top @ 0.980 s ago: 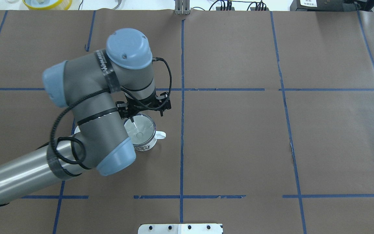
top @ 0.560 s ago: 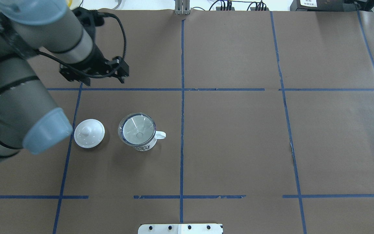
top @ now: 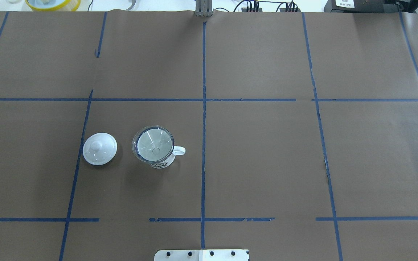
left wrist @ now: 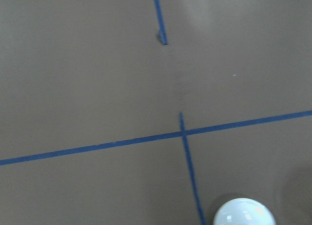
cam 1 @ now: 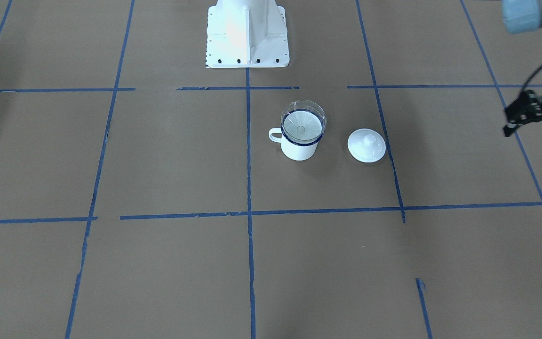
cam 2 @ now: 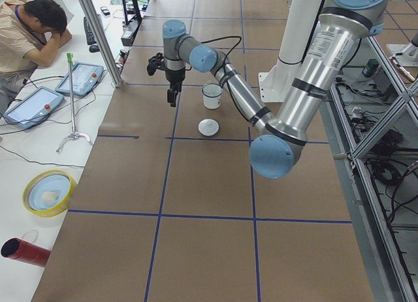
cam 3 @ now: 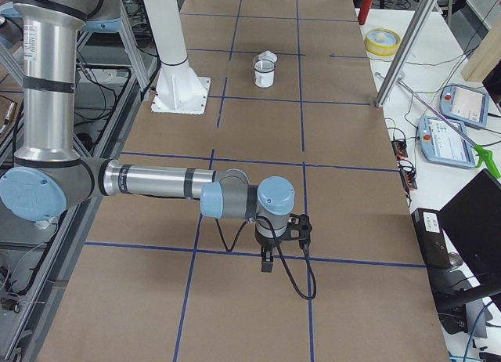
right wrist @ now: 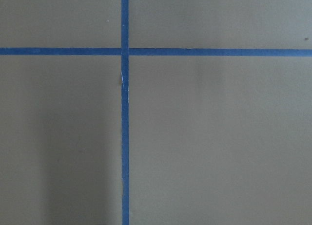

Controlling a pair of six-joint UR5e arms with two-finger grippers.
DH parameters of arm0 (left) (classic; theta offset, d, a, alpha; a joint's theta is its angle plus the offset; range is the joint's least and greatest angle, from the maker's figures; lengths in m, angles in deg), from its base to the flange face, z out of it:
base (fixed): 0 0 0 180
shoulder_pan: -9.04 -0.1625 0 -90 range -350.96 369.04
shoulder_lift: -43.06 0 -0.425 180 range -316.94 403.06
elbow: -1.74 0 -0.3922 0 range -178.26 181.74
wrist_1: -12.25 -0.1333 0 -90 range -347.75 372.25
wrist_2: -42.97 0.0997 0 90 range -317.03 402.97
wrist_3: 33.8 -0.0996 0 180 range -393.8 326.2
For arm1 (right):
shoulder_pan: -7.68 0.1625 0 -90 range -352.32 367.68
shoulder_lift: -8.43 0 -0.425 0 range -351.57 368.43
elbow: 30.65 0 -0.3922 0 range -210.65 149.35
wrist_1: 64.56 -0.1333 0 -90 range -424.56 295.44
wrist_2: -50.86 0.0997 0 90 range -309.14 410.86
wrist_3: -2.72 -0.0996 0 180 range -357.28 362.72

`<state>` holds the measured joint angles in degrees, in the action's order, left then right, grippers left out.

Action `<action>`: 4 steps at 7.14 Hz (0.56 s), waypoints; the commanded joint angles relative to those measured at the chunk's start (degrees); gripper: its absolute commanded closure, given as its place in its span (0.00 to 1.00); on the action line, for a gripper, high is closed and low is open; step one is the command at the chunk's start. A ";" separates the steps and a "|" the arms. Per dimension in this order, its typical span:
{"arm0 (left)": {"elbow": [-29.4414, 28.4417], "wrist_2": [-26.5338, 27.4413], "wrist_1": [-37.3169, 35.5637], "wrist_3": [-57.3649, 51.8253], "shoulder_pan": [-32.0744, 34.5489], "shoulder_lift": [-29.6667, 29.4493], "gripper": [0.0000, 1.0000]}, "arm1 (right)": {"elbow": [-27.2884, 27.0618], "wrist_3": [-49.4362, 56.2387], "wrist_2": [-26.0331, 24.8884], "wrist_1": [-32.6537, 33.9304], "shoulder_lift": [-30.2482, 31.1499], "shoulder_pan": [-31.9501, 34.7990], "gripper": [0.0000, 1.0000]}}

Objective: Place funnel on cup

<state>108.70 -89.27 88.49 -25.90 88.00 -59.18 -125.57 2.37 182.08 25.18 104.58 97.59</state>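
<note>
The clear funnel (top: pixel 153 144) sits in the mouth of the white cup (top: pixel 161 164), spout down, with nothing holding it. Both also show in the front view, the funnel (cam 1: pixel 303 123) on the cup (cam 1: pixel 299 149). My left gripper (cam 2: pixel 171 96) hangs well away from the cup, past the lid. Its black fingers show at the front view's right edge, and it is open. My right gripper (cam 3: pixel 268 260) points down far from the cup. It is open.
The white knobbed lid (top: pixel 99 148) lies on the table beside the cup, on the side away from the handle. The robot's white base (cam 1: pixel 246 37) stands behind the cup. A yellow bowl (top: pixel 53 3) sits off the far left corner. An operator (cam 2: pixel 32 27) sits by the table's far side.
My left arm has pulled back from over the cup, up and to the left, almost out of the overhead view. The funnel stays on the cup. The lid is now uncovered.
</note>
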 commanded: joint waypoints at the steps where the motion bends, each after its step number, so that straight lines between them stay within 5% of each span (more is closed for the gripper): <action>1: -10.66 -1.87 4.69 -24.86 12.66 8.61 0.00 | 0.00 0.00 0.00 0.00 0.00 0.00 0.00; 4: -11.78 -2.48 5.15 -25.30 16.03 14.25 0.00 | 0.00 0.00 0.00 0.00 0.00 0.00 0.00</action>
<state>96.81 -91.22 93.08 -50.38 101.74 -46.65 -125.57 2.37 182.08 25.18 104.58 97.59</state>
